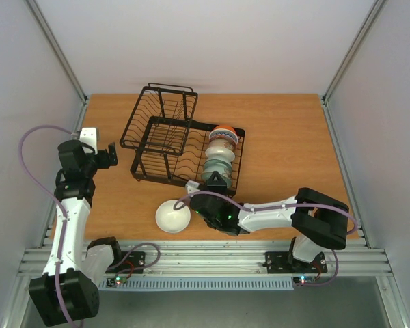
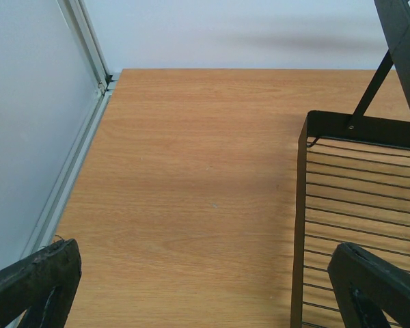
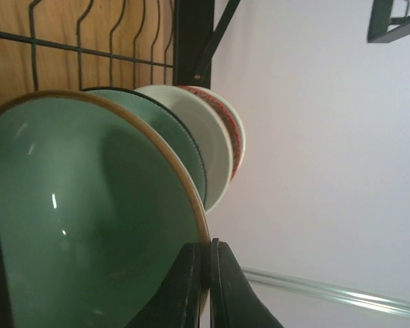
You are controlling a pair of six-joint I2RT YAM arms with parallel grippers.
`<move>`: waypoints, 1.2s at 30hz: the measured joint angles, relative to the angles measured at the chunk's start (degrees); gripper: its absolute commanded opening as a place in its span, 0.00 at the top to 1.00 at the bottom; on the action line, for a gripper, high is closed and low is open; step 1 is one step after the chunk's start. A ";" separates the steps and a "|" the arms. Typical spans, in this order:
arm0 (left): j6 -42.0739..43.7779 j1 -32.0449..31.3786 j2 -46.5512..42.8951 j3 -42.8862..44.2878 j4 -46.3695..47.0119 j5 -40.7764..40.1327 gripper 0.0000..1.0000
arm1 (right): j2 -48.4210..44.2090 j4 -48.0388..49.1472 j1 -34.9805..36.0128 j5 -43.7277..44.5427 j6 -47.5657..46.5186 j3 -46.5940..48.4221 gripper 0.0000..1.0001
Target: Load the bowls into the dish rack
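Black wire forms the dish rack (image 1: 165, 147), set mid-worktop (image 1: 287, 143); five bowls are counted in all. Four are stood on edge in a row in the rack's right section: an orange-rimmed bowl (image 1: 224, 130) farthest, a cream bowl (image 1: 221, 145) next, then a second green bowl (image 3: 160, 123); the nearest green bowl (image 3: 89, 225) is pinched by its rim in the closed right claw (image 3: 208, 280). One white bowl (image 1: 172, 216) is seen upright on the worktop, just before the rack; the left claw (image 1: 111, 156) is held wide open, left of the rack.
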 measured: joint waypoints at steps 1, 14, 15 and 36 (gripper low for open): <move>0.00 0.00 0.00 0.00 0.00 0.00 0.01 | -0.11 -2.69 0.02 -0.35 1.97 0.70 0.98; 0.00 0.00 0.00 0.00 0.02 0.00 0.01 | -2.95 -30.62 0.09 -4.35 24.57 7.30 0.63; 0.00 0.00 0.00 0.00 0.02 0.00 0.01 | -2.99 -31.12 0.09 -4.46 25.14 7.41 0.62; 0.00 0.02 0.00 0.00 0.04 0.00 0.01 | -13.11 -57.53 6.54 -15.58 46.07 28.11 0.57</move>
